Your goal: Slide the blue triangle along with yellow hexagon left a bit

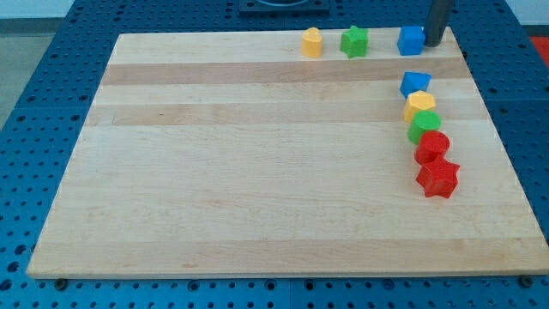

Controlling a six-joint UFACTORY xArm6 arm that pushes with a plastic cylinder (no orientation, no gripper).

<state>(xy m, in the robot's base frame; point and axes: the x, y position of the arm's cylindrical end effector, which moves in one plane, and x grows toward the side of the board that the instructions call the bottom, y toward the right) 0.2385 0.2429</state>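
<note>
The blue triangle (415, 83) lies near the board's right edge, at the head of a column of blocks. The yellow hexagon (420, 105) touches it just below. My tip (433, 44) is at the view's top right, against the right side of a blue cube (411, 40). It is above the blue triangle, with a gap between them. The rod runs up out of the view.
A green round block (424, 126), a red round block (432, 146) and a red star (438, 178) continue the column downward. A yellow block (312, 41) and a green star (353, 40) sit along the top edge. The wooden board (257, 172) rests on a blue perforated table.
</note>
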